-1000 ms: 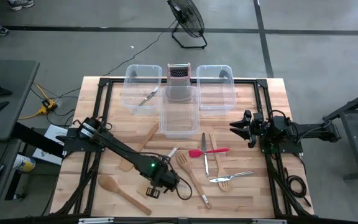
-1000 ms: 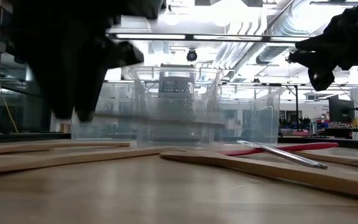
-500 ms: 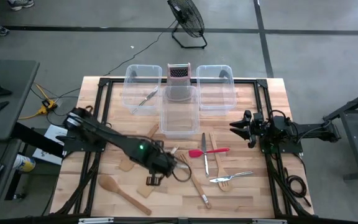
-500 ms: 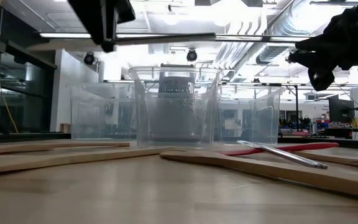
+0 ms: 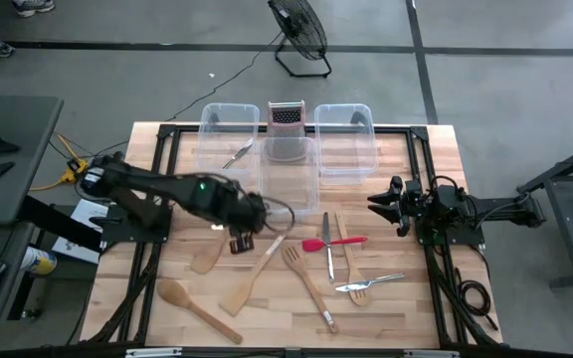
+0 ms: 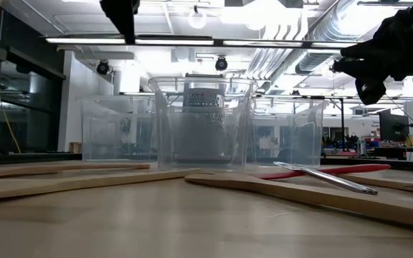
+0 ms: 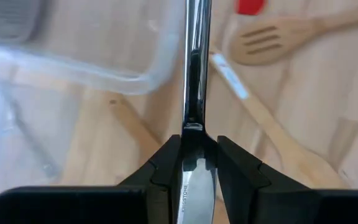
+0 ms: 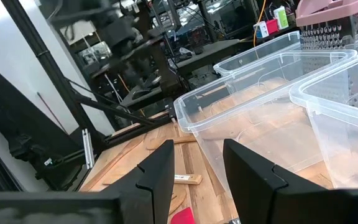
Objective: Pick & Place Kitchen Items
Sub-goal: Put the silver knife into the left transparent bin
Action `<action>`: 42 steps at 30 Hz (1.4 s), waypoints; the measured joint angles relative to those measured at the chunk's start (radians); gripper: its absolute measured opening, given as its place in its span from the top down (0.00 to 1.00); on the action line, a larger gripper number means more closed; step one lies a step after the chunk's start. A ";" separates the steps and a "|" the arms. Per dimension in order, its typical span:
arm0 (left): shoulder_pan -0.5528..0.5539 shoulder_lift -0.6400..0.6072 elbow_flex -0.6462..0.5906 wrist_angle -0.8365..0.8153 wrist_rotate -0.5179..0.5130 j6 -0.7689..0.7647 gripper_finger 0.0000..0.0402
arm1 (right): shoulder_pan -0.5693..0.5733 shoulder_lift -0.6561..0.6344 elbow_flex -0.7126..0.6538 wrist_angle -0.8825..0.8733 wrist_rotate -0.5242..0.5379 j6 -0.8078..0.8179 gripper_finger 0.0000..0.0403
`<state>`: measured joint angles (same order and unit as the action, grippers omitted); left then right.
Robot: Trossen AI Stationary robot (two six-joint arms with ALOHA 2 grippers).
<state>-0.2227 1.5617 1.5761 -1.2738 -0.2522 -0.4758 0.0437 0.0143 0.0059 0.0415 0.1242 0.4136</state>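
My left gripper (image 5: 255,221) hangs above the table near the middle clear bin's (image 5: 286,179) near left corner, shut on a silver knife (image 7: 194,56). It also shows high up in the low view (image 6: 120,14). More kitchen items lie flat on the table: wooden spatulas (image 5: 252,283), a wooden spoon (image 5: 192,303), a slotted wooden spatula (image 5: 301,268), a red-headed spatula (image 5: 334,242) and two more silver knives. A metal utensil (image 5: 237,154) lies in the left bin (image 5: 217,124). My right gripper (image 5: 386,204) waits open at the table's right side. My left gripper pinches the knife between its two fingers, about where blade meets handle (image 7: 192,129). The blade (image 7: 191,186) lies back between the fingers and the handle sticks out past their tips, so the knife runs along them. The fingers slant steeply down from above. The knife is clear of the table.
Three clear bins stand at the table's far side, the right one (image 5: 344,139) beside a metal box grater (image 5: 286,117). The utensils crowd the table's middle and near part. A black frame rail (image 5: 157,199) runs along each side of the table.
My left gripper has risen from just above the table and gone toward the far edge and slightly left, toward the bins, rolling as it went. It stays shut on the knife, which has gone up with it, well clear of the table.
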 joint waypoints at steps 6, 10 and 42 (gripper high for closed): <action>0.137 -0.072 0.000 -0.038 -0.056 0.021 0.81 | 0.000 0.000 0.000 0.000 0.000 0.000 0.68; 0.243 -0.105 0.000 -0.087 -0.100 0.026 0.81 | 0.000 0.000 0.000 0.000 0.000 0.000 0.68; 0.801 0.088 0.000 0.017 -0.125 0.023 0.80 | 0.000 0.000 0.000 0.000 0.000 0.000 0.68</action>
<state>0.5788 1.6495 1.5761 -1.2564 -0.3771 -0.4533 0.0437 0.0143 0.0058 0.0414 0.1242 0.4136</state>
